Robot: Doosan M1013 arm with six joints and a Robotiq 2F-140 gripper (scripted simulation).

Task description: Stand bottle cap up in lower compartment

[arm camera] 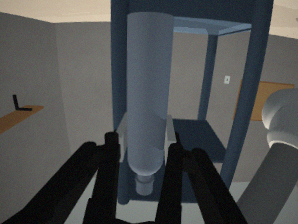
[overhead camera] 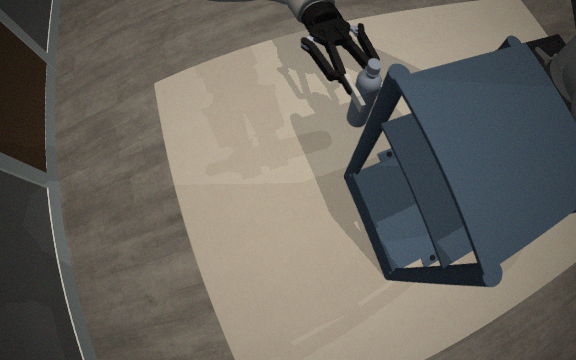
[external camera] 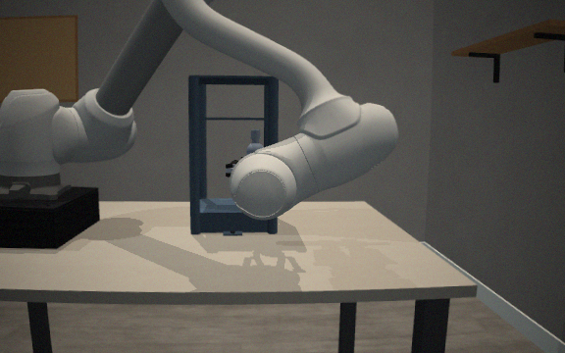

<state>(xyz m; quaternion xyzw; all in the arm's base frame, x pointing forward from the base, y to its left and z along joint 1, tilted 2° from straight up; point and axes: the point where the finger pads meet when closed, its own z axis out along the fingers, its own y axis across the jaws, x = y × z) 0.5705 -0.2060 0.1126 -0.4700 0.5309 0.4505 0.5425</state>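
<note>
My gripper is shut on the pale blue bottle, gripping its upper body just under the cap. The bottle hangs roughly upright, cap up, clear of the table. It is just outside the dark blue shelving unit, close beside a corner post. In the exterior view only the bottle's cap and shoulder show, at the height of the lower compartment; the arm hides the rest. The compartment floor has nothing on it.
The arm's thick wrist link hangs low in front of the unit. The robot's black pedestal stands on the table's left end. A wall shelf is high at the right.
</note>
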